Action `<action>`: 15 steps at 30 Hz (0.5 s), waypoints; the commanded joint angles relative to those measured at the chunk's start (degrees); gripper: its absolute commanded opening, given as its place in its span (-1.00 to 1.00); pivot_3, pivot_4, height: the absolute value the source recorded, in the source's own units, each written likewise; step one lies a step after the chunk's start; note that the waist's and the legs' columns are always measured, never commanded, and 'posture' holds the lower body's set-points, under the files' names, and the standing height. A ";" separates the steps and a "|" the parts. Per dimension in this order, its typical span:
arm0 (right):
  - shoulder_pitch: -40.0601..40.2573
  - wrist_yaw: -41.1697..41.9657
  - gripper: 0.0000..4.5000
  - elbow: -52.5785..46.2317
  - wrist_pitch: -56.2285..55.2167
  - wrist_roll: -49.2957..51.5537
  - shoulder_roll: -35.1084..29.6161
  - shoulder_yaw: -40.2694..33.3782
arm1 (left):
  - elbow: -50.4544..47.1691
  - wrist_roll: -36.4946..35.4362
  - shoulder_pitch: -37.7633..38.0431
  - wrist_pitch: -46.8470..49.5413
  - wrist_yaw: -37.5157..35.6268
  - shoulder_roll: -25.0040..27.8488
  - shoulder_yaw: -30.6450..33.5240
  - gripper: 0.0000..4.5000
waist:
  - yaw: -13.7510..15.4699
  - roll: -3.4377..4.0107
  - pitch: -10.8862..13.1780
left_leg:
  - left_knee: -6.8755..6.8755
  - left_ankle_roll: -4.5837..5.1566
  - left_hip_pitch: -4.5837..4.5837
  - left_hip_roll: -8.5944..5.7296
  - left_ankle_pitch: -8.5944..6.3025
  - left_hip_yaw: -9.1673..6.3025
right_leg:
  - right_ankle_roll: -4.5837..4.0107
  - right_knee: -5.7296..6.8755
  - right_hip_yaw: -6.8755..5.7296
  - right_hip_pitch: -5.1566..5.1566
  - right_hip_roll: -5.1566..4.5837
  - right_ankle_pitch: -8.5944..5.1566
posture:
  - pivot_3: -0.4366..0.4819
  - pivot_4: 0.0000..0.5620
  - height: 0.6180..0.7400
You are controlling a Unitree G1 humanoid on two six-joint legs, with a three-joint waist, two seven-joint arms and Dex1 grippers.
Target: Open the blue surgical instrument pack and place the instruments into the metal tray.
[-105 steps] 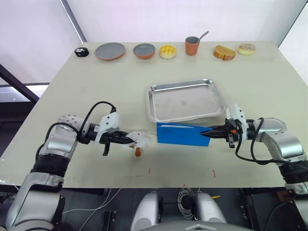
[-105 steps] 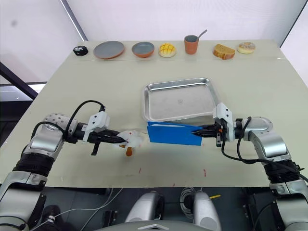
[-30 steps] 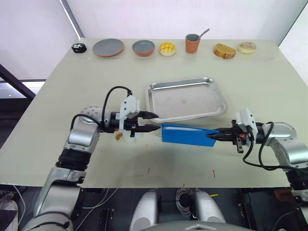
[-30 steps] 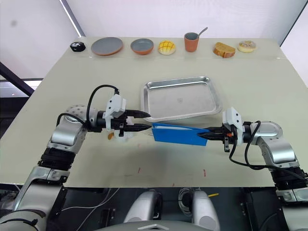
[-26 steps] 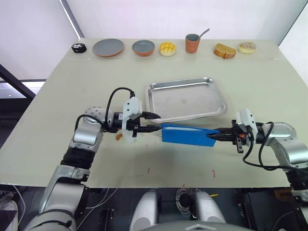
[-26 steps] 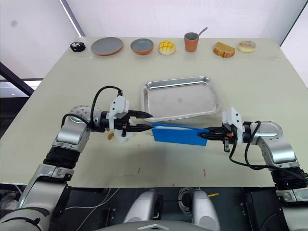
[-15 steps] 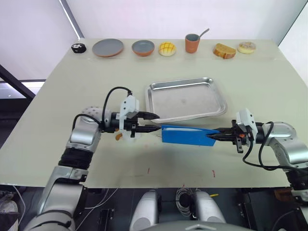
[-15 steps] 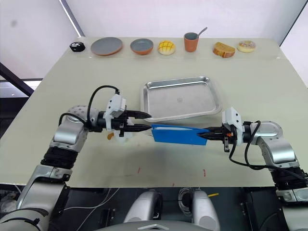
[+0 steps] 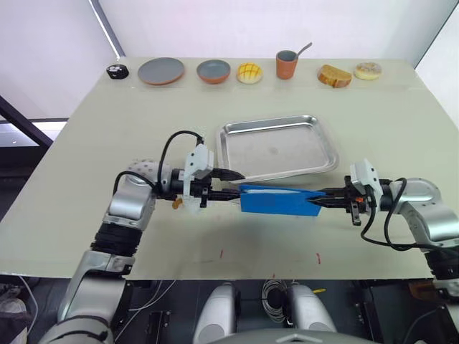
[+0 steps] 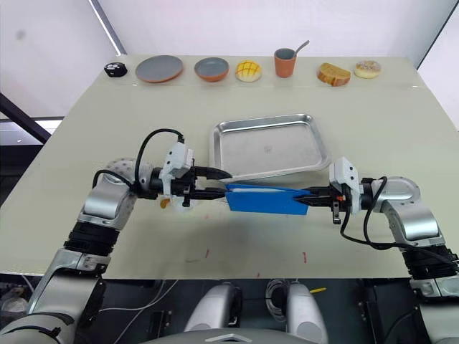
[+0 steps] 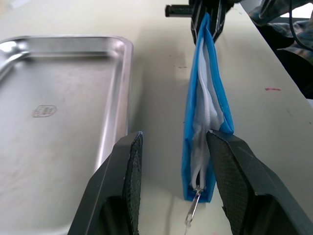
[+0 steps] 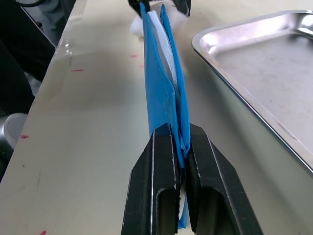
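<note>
Between both grippers: blue surgical instrument pack (image 9: 278,201), standing on edge. Right gripper (image 12: 178,161) clamped on its end. Left gripper (image 11: 171,161) partly open at opposite, parted end. Metal tray (image 9: 278,150) just beyond, bare.

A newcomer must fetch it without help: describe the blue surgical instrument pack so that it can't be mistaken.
Start at the metal tray in the middle of the table. Just in front of its near rim, the blue surgical instrument pack stands on edge, its right end pinched by the right end effector. It is the only bright-blue thing here, unlike the small white wad to its left.
</note>
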 commanded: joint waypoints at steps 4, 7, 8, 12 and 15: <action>-0.73 -0.09 -1.00 -1.30 0.25 0.36 0.05 -0.40 | 1.26 1.05 -1.73 -3.03 -0.36 -0.92 -0.96 -0.01 | -0.05 0.00 0.00 | 0.00 0.00 0.00 -0.01 0.00 0.01 | 0.00 0.00 0.01 0.00 0.00 0.00 | -0.05 -0.47 1.00; -0.72 -0.12 -1.00 -1.31 0.33 0.33 0.11 -0.46 | 1.64 1.50 -1.74 -3.81 -0.80 -1.07 -1.52 -0.19 | -0.05 0.00 0.00 | 0.01 0.00 0.00 0.00 0.00 0.00 | 0.00 0.01 0.01 0.00 0.00 0.00 | -0.05 -0.47 1.00; -0.76 -0.09 -1.00 -1.24 0.32 0.33 0.12 -0.48 | 1.63 1.69 -1.63 -4.07 -0.96 -1.08 -1.75 -0.25 | -0.05 0.00 0.00 | 0.01 0.00 0.00 0.00 0.00 0.01 | 0.00 0.01 0.01 0.00 0.00 0.00 | -0.05 -0.47 1.00; -0.89 0.00 -1.00 -1.11 0.34 0.40 0.17 -0.48 | 0.31 1.38 -0.90 -3.27 -1.11 -1.37 -2.22 -0.91 | -0.03 0.00 0.00 | 0.01 0.00 0.00 0.00 0.00 0.00 | 0.00 0.01 0.01 0.00 0.00 0.00 | -0.05 -0.47 1.00; -0.57 0.32 -1.00 -2.55 1.55 1.26 -0.32 -0.73 | -2.61 0.13 0.23 -0.93 -1.15 -1.10 -2.11 -0.96 | -0.03 0.00 0.00 | 0.01 0.00 0.00 0.00 0.00 0.00 | 0.00 0.01 0.01 0.00 0.00 0.00 | -0.05 -0.47 1.00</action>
